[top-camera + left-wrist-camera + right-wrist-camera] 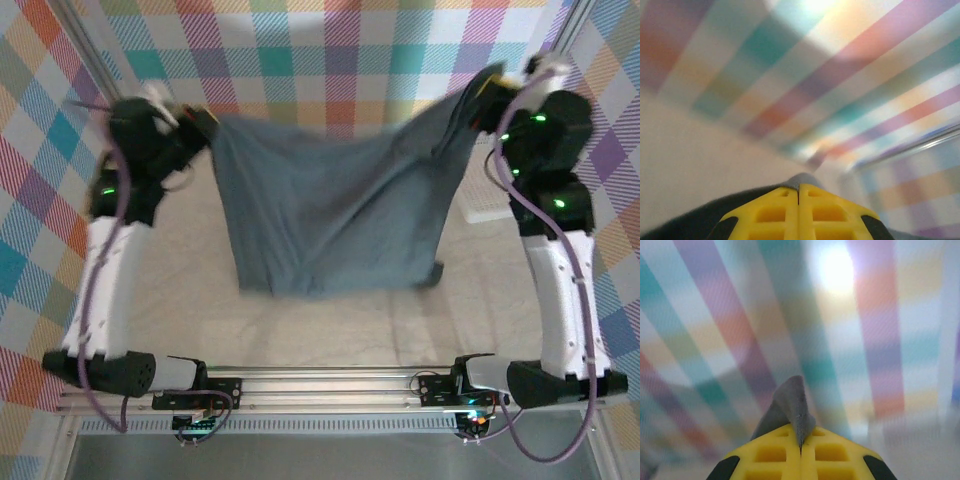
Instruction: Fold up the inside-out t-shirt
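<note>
Checkered backdrop [330,50], beige tabletop [350,320], white basket [490,205] at right

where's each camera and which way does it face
top external: above, behind the arms, looking down at table, left arm, right arm and the hanging t-shirt.
left wrist: on left arm, facing checked wall; left pincer shut on t-shirt.
right wrist: same on the right; right pincer shut on t-shirt.
All share the t-shirt.
</note>
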You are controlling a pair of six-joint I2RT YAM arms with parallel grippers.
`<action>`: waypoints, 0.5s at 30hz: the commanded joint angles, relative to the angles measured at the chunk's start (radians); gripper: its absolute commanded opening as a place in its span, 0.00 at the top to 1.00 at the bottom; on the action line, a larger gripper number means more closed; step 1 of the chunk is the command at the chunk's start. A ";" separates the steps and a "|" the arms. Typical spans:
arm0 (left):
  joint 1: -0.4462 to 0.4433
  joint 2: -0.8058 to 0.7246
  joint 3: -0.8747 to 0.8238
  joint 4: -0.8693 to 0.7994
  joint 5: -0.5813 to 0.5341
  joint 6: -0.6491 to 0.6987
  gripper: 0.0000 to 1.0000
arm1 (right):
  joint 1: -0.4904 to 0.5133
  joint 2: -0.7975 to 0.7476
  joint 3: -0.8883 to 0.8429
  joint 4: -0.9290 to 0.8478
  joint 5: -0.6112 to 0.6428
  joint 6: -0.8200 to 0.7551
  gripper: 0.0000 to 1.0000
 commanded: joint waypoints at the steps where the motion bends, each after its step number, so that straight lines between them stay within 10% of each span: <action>1: 0.000 -0.117 0.169 -0.239 -0.053 0.098 1.00 | 0.000 -0.073 0.026 0.165 0.056 -0.046 1.00; 15: 0.000 -0.280 0.265 -0.286 -0.356 0.204 1.00 | 0.000 0.015 0.322 0.191 -0.113 -0.110 1.00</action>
